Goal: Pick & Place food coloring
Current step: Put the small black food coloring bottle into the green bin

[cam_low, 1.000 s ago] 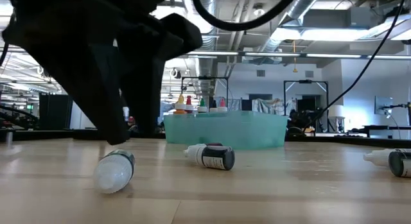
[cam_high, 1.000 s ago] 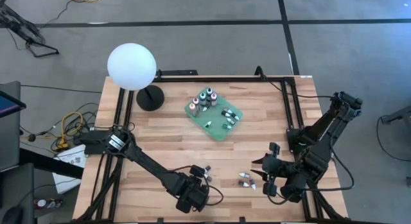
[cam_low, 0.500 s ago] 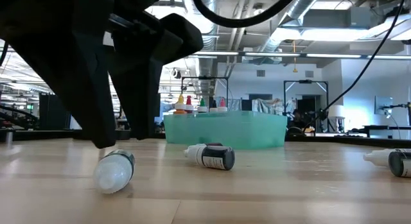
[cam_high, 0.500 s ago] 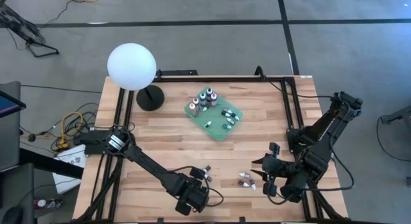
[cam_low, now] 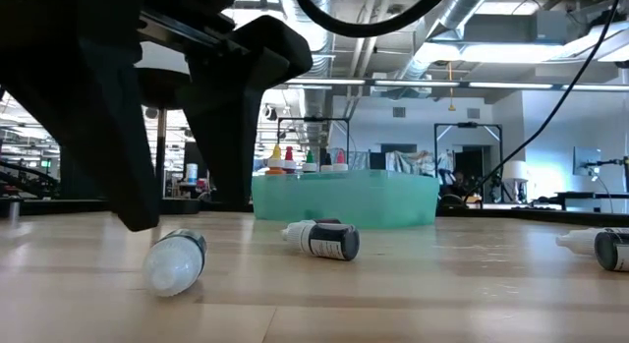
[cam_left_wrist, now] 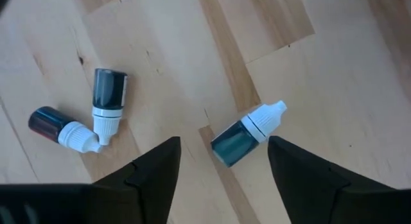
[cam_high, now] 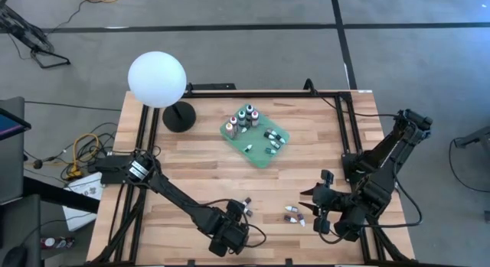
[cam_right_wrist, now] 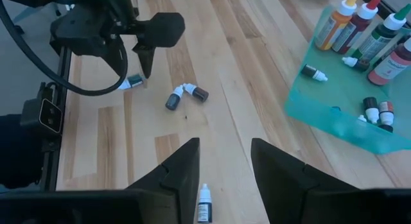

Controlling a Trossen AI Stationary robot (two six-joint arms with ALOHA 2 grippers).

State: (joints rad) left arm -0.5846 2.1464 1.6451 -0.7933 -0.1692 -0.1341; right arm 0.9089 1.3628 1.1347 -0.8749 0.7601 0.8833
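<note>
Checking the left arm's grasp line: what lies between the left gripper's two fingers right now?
In the left wrist view, a small teal bottle with a white tip lies on the wooden table between the open left gripper fingers, untouched.

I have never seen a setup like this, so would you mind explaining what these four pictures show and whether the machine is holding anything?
It is a two-armed robot at a wooden table, sorting little food coloring bottles. One picture looks straight down, one sits at tabletop height, and two come from cameras on the wrists.

The left gripper is at the near edge, open over a small teal bottle lying loose on the wood; two more small bottles lie beside it. The right gripper hovers near the right edge, open and empty, with a few more tiny bottles close by.

The green tray farther back already holds several bottles, some upright. The white globe lamp stands at the far left corner. Nothing is held.
</note>
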